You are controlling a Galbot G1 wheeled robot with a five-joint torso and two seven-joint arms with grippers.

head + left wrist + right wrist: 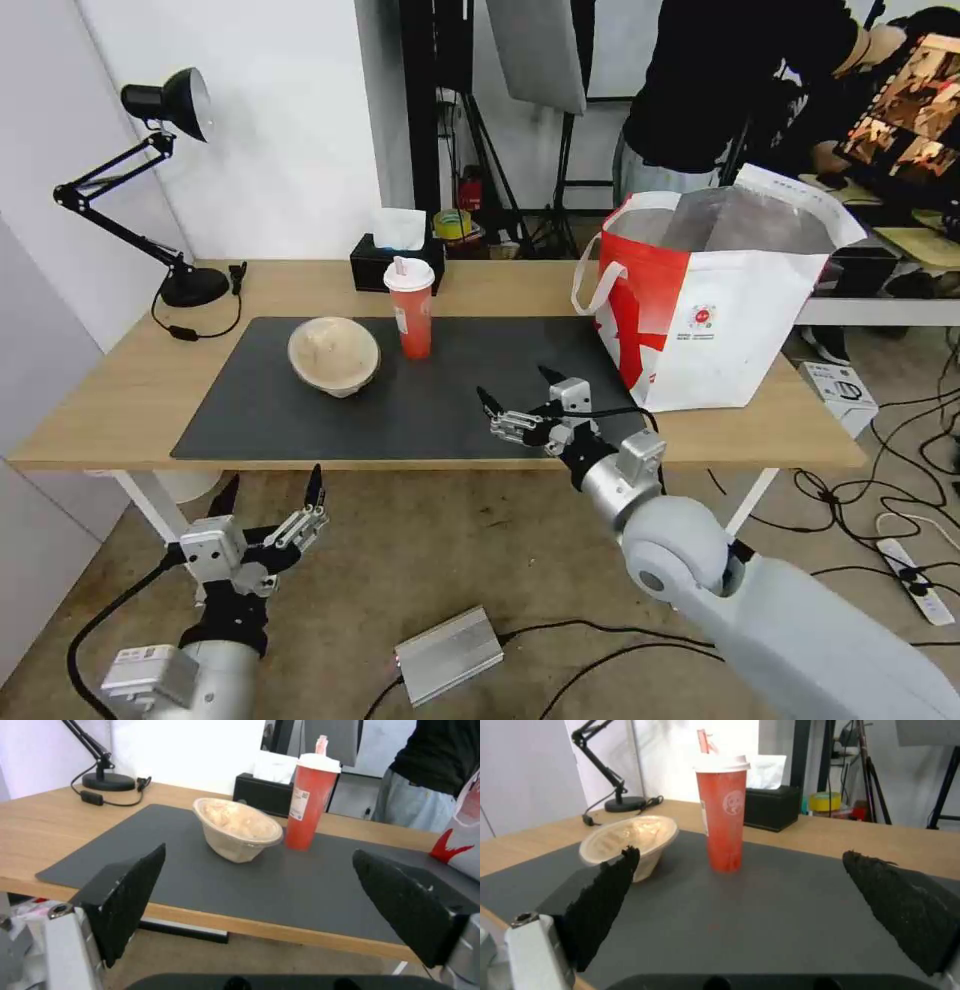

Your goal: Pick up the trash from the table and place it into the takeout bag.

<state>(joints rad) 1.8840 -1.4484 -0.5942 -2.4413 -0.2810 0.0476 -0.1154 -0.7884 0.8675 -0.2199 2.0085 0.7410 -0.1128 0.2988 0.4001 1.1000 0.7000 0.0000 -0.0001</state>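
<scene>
Light-wood tabletop (120, 390) with a dark-grey mat (420, 400) fills the frame's centre. On the mat stand a beige paper-like bowl (334, 355) and, just beside it, a tall red cup with white lid (411, 307). At centre right stands the white and red insulated bag (720, 300). Right gripper (517, 395) hovers wide over the mat; left gripper (270, 487) waits wide at lower left.

The right gripper (740, 896) hangs spread wide over the mat (760, 915), empty. Beyond it the cup (721, 815) stands upright, the bowl (630, 842) tilted just beside it.
</scene>
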